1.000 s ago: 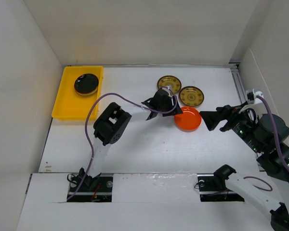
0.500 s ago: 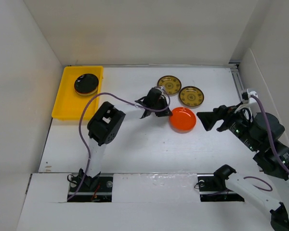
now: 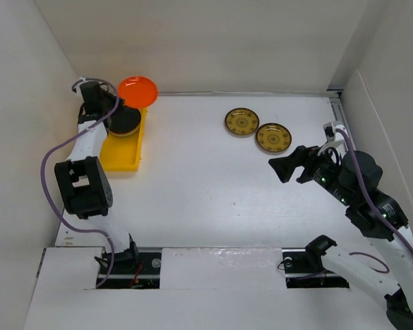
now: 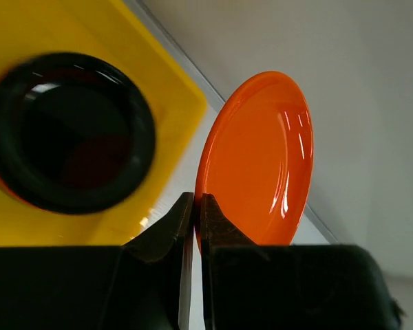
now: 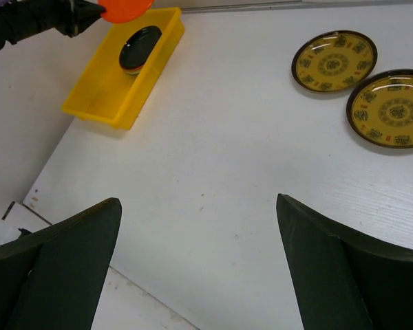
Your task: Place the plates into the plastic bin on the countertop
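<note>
My left gripper [image 3: 115, 103] is shut on the rim of an orange plate [image 3: 138, 91], holding it tilted in the air over the far right corner of the yellow plastic bin [image 3: 121, 157]. In the left wrist view the jaws [image 4: 196, 201] pinch the orange plate [image 4: 261, 158] edge-on, above the bin [image 4: 162, 75]. A black plate [image 3: 124, 122] [image 4: 69, 130] lies in the bin on top of others that barely show. Two olive-gold patterned plates [image 3: 241, 122] [image 3: 273, 137] lie side by side on the white countertop [image 3: 206, 179]. My right gripper [image 3: 282, 167] [image 5: 199, 206] hangs open just below and right of them, holding nothing.
White walls close in the countertop on the left, back and right. The bin [image 5: 103, 96] sits in the far left corner against the wall. A metal rail [image 3: 341, 117] runs along the right edge.
My left arm has carried the orange plate from the middle of the countertop, left and back, to above the bin. The right gripper has edged a little left, still open.
</note>
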You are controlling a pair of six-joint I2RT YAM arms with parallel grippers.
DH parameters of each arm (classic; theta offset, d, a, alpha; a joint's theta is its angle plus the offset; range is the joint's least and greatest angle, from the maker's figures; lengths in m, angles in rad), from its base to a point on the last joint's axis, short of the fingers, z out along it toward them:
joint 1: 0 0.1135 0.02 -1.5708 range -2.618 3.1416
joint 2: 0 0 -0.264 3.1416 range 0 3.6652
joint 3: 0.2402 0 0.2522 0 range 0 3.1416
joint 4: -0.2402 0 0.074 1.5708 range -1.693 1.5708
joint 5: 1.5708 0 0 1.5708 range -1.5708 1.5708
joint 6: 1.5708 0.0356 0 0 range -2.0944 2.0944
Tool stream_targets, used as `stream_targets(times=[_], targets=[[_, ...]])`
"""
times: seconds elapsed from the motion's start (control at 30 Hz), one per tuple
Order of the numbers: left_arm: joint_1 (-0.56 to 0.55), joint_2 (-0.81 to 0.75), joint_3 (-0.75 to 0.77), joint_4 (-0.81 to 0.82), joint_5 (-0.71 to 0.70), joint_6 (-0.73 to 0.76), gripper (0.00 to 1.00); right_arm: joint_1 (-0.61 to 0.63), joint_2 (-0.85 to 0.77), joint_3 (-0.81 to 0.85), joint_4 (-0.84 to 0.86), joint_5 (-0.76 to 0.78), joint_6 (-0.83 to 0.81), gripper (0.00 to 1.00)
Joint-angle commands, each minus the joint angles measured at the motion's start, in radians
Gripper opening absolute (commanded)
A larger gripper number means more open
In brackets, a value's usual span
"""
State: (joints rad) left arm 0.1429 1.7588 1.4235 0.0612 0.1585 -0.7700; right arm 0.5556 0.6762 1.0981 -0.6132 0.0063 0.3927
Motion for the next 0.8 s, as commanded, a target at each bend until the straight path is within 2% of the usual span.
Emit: stream_targets(times=[0.0,0.13,0.3,0.4,0.43,0.47,0.53,0.6,0.63,0.73,0.77], targets=[[0.074,0.077,0.07,-0.07,-0.065,-0.043,0.0,-0.006,0.0,0.003,0.082,-0.029,0.006,1.0],[0.159,0.122,0.08,-0.026,-0.076,-0.066,0.0,-0.006,0.0,0.003,0.073,-0.04,-0.003,1.0],[0.172,0.234,0.233,-0.133,-0.109,-0.034,0.0,-0.006,0.0,0.003,0.064,-0.04,-0.003,1.0],[0.191,0.245,0.21,-0.114,-0.089,-0.043,0.0,-0.006,0.009,0.003,0.064,-0.029,-0.003,1.0],[0.192,0.235,0.195,-0.089,-0.071,-0.043,0.31,-0.006,0.01,0.003,0.064,-0.029,-0.003,1.0],[0.192,0.235,0.195,-0.08,-0.056,-0.043,0.48,-0.006,0.02,0.003,0.064,-0.029,-0.003,1.0],[0.192,0.212,0.181,-0.08,-0.031,-0.043,0.58,-0.006,0.032,-0.006,0.073,0.018,0.014,1.0],[0.192,0.163,0.172,-0.057,-0.008,-0.043,0.82,-0.006,0.066,-0.026,0.082,0.067,0.061,1.0],[0.192,0.144,0.158,-0.057,-0.008,-0.043,0.99,-0.017,0.083,-0.026,0.092,0.111,0.084,1.0],[0.155,0.064,0.169,-0.118,-0.008,-0.022,1.0,-0.072,0.18,-0.093,0.159,0.139,0.172,1.0],[0.141,0.042,0.169,-0.139,-0.008,-0.012,1.0,-0.159,0.209,-0.136,0.215,0.115,0.193,1.0]])
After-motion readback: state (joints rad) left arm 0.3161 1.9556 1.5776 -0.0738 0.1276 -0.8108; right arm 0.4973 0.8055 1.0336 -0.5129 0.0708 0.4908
